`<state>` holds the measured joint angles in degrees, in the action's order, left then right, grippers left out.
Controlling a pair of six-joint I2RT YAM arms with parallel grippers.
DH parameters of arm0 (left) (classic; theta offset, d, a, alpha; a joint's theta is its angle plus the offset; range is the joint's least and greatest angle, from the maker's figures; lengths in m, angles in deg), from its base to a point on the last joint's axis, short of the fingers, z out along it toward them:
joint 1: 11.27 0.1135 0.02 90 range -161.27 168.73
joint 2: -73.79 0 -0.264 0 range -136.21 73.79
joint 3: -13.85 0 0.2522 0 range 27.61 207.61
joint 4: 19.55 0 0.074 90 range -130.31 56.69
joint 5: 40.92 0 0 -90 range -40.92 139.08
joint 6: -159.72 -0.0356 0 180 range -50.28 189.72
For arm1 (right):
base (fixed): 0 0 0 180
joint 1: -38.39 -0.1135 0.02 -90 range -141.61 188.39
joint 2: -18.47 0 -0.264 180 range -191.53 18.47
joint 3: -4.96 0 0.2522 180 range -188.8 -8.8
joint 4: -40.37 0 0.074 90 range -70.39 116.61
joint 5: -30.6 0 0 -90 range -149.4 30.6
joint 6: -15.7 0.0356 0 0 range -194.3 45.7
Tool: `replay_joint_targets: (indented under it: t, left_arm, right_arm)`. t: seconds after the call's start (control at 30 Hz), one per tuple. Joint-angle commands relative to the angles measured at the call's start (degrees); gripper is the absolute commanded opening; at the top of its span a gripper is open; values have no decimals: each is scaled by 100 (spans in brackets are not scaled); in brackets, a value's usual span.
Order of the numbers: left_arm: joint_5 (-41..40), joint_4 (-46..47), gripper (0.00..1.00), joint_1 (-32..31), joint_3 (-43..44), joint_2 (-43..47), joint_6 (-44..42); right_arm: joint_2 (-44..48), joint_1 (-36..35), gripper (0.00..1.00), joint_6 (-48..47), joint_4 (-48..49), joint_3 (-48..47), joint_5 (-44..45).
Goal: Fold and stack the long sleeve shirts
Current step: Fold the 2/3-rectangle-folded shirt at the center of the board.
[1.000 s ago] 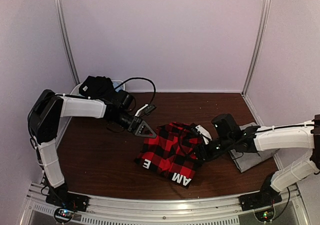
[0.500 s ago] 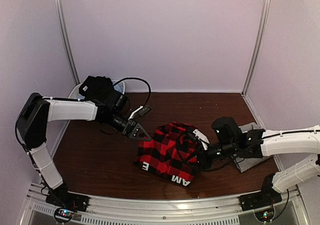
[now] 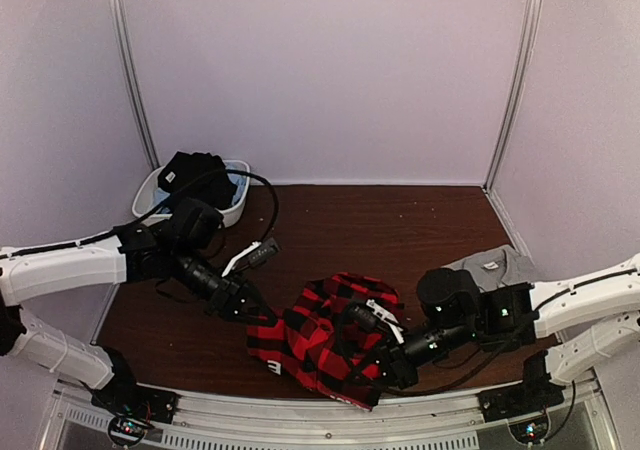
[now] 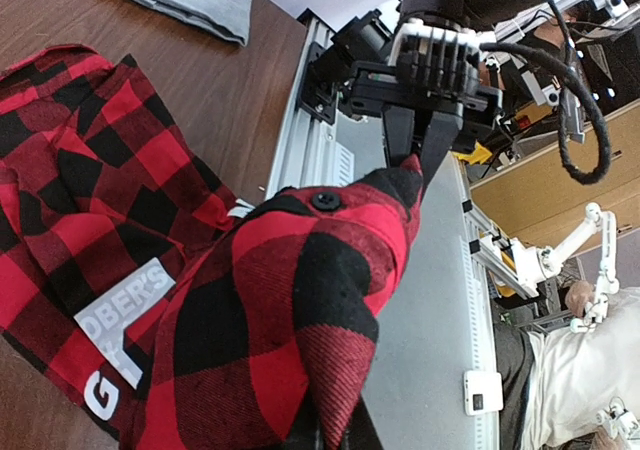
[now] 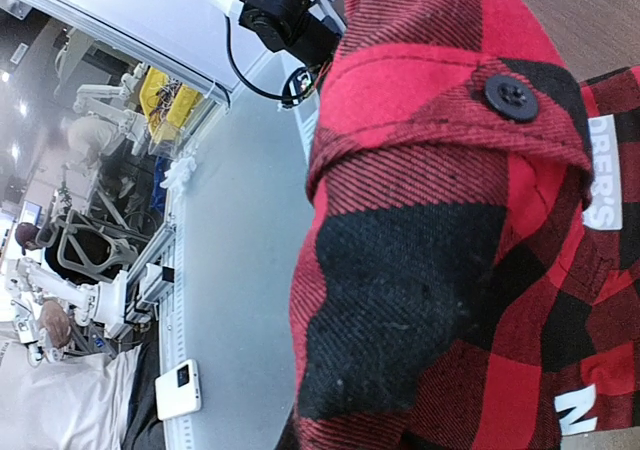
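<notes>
The red-and-black check flannel shirt (image 3: 320,335) lies bunched near the table's front edge, stretched between both grippers. My left gripper (image 3: 258,315) is shut on its left edge; in the left wrist view the check cloth (image 4: 250,300) rises straight out of the closed fingertips. My right gripper (image 3: 385,365) is shut on the shirt's right front corner, where a black-buttoned cuff (image 5: 450,170) drapes over the jaws and hides them. The plain grey shirt (image 3: 490,265) lies folded at the right, behind the right arm.
A white tub (image 3: 232,192) stands at the back left corner with black cloth (image 3: 190,173) heaped in it. The metal rail (image 3: 330,410) runs along the front edge just below the flannel. Bare brown tabletop (image 3: 400,220) lies behind the shirts.
The right gripper has shut on the flannel. Both arms have drawn back toward the front edge, dragging the shirt nearer and to the left and uncovering more of the grey shirt.
</notes>
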<state>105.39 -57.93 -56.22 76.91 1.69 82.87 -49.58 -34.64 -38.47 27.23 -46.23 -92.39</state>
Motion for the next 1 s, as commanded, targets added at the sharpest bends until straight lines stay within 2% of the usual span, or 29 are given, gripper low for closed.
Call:
replay_joint_targets:
  t: [0.0,0.13,0.33,0.47,0.7,0.9,0.97]
  left_arm:
    - [-208,145,0,-100,-165,490,566]
    - [-269,292,0,-73,55,230,653]
    - [-239,149,0,421,769,-1065,288]
    - [-223,144,0,858,1266,-1845,223]
    - [-419,146,0,1061,2171,-3227,185]
    - [-475,375,0,1154,2507,-3804,352]
    - [-542,385,0,1159,2644,-3948,381]
  right_arm:
    - [348,-68,0,553,460,130,23]
    - [523,273,0,629,307,218,46]
    - [470,1501,1,768,241,454,-577]
    - [28,2239,4,517,212,424,-1143]
    - [-955,3229,18,-123,38,174,-1674]
    - [-1466,3750,26,-339,221,98,-1842]
    - [-1516,3803,35,-389,230,62,-1809]
